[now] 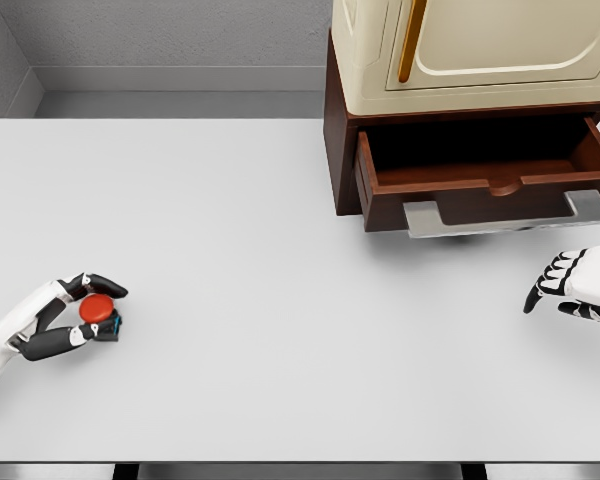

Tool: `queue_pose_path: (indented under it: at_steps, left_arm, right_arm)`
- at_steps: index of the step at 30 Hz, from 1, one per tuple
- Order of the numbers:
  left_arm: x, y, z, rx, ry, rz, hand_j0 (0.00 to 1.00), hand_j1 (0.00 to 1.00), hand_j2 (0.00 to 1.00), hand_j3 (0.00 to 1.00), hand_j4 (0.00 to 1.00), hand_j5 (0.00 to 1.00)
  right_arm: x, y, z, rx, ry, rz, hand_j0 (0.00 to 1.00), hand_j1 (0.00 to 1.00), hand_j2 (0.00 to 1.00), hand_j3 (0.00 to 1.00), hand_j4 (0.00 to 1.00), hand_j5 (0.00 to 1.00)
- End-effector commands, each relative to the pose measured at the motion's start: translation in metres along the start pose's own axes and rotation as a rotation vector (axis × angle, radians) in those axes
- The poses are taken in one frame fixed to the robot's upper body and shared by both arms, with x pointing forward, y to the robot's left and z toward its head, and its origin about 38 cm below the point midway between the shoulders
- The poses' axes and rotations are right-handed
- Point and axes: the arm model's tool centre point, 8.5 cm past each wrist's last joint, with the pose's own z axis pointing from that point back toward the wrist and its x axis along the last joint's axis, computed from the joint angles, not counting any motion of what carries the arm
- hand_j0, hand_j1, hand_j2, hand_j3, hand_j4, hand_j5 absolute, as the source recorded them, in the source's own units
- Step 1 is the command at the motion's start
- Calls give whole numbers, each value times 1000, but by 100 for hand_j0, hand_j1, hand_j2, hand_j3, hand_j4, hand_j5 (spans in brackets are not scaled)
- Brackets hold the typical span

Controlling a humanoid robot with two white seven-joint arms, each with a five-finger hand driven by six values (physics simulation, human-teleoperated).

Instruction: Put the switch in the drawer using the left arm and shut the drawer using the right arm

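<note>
Fingers (98,285) of the left hand (55,315) curled around the switch (100,312), thumb below and the other digits arching over, gripping it far to the left of the drawer (485,165) and nearer the table's front edge. Whether lifted or resting on the table (280,250), hard to tell. Red round button facing up toward the camera, dark base with a blue-green edge peeking out on the side toward the drawer; no clear long axis, being a squat, round thing, so button-up as the only direction worth noting. Right hand (575,287) just in front of the drawer's right end, below the metal handle (505,215), fingers loosely bent and holding nothing, clear of the handle. Drawer pulled well out of the brown cabinet (338,150), dark inside and apparently bare, with a cream appliance (470,50) sitting on top. Judged from this: grasp seemingly made, carry across to the drawer not yet begun, drop-in and release both left to do, then the push shut by the right hand.
</note>
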Motion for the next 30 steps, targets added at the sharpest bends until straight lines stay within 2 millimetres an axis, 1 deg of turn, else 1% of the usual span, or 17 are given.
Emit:
queue_pose_path:
  at_steps: [1, 11, 14, 15, 16, 19, 22, 23, 28, 30]
  left_arm:
    - [1, 1, 0, 4, -4, 4, 68, 68, 68, 68, 68, 68]
    - [-2, -5, 2, -5, 5, 13, 68, 68, 68, 68, 68, 68]
    - [-2, -8, 4, -8, 8, 17, 66, 66, 66, 66, 66, 66]
    - [-3, -8, 5, -9, 10, 19, 63, 63, 63, 63, 63, 63]
    - [-3, -8, 5, -8, 10, 18, 55, 55, 55, 55, 55, 55]
    - [-1, -8, 4, -7, 1, 18, 46, 46, 46, 46, 46, 46]
    - [1, -9, 3, -8, -6, 19, 45, 45, 45, 45, 45, 45]
    - [1, -9, 3, -7, -6, 18, 42, 42, 42, 42, 42, 42]
    - [4, -8, 1, -10, -15, 12, 42, 42, 42, 42, 42, 42]
    - [10, -8, -3, -17, -33, 4, 43, 43, 43, 43, 43, 43]
  right_arm:
    - [0, -1, 1, -1, 1, -4, 58, 58, 58, 58, 58, 58]
    - [0, -1, 0, -3, 1, -3, 58, 58, 58, 58, 58, 58]
    - [0, -1, 1, -2, 1, -2, 58, 58, 58, 58, 58, 58]
    - [0, -1, 1, -2, 1, -2, 58, 58, 58, 58, 58, 58]
    - [0, -1, 1, -2, 1, -2, 58, 58, 58, 58, 58, 58]
    - [0, -1, 1, -1, 1, -4, 58, 58, 58, 58, 58, 58]
    - [0, -1, 1, 0, 2, -3, 58, 58, 58, 58, 58, 58]
    - [0, 0, 1, 1, 1, -4, 58, 58, 58, 58, 58, 58]
    - [0, -1, 1, -1, 2, -2, 58, 58, 58, 58, 58, 58]
    - [0, -1, 1, 1, 2, -1, 58, 58, 58, 58, 58, 58]
